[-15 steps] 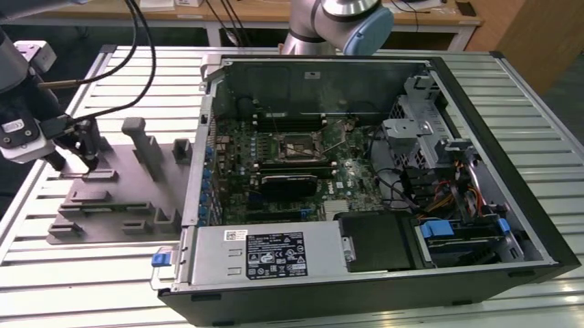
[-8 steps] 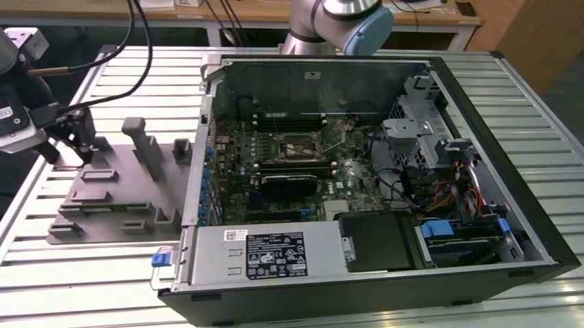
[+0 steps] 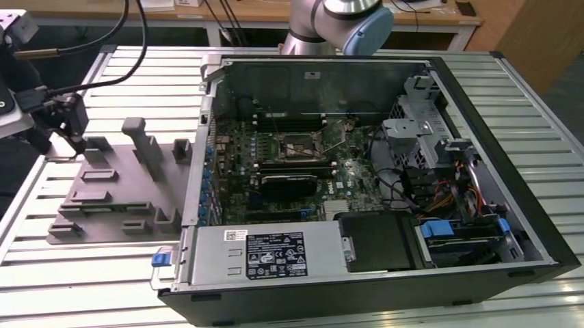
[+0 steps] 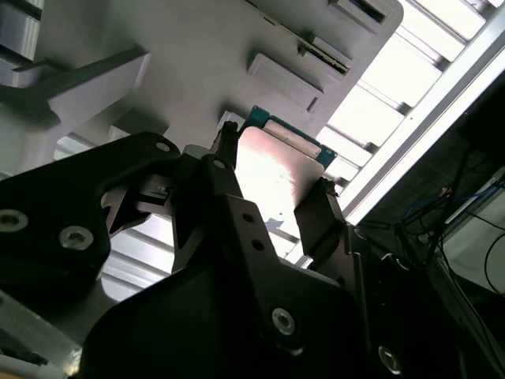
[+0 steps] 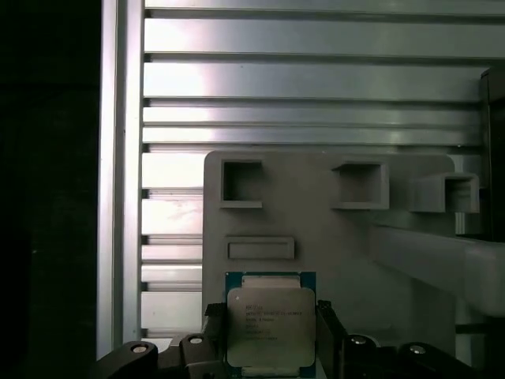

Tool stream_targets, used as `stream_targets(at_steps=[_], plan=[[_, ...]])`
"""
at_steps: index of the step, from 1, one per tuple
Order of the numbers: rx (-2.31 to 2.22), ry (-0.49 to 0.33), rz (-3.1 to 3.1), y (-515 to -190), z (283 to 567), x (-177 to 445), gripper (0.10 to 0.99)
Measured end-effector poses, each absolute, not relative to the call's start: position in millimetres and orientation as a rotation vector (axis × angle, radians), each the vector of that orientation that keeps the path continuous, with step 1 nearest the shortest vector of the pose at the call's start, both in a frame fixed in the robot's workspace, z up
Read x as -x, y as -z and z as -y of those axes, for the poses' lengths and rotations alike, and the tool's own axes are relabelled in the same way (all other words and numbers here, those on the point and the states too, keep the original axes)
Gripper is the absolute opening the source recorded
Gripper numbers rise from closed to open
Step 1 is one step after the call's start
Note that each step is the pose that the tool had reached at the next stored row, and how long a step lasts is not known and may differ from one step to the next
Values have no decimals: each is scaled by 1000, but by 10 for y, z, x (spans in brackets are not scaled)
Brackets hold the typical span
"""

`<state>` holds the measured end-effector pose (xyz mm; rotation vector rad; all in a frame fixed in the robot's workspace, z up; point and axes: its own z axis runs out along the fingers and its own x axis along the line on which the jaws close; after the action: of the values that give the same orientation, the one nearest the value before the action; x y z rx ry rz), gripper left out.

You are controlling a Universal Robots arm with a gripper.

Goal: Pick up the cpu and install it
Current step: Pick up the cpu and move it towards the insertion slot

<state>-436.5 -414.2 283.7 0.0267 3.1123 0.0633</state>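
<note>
The cpu (image 5: 271, 328), a small square chip with a silvery top and a green rim, is held above the corner of the grey plastic fixture (image 5: 339, 245). My gripper (image 5: 271, 317) straddles it, with one dark finger pressed against each side edge, so it looks shut on the chip. In the second wrist view the cpu (image 4: 276, 170) shines between the two black fingers (image 4: 322, 209). In the exterior view my gripper (image 3: 68, 137) hangs over the far corner of the fixture (image 3: 119, 198) on the exterior view's left. The motherboard socket (image 3: 297, 147) lies in the open computer case.
The open computer case (image 3: 511, 205) fills the middle and the exterior view's right, with a power supply (image 3: 264, 254) at its near edge and cables and drive bays (image 3: 447, 184) inside. Upright fixture posts (image 3: 135, 137) stand near my gripper. All rests on a slatted metal table (image 3: 73, 280).
</note>
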Motion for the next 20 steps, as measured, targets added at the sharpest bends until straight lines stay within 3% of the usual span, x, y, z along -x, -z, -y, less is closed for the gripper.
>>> stream_targets(at_steps=[20], plan=[[-27,-63,-3107,-3362,4140,4365,541]])
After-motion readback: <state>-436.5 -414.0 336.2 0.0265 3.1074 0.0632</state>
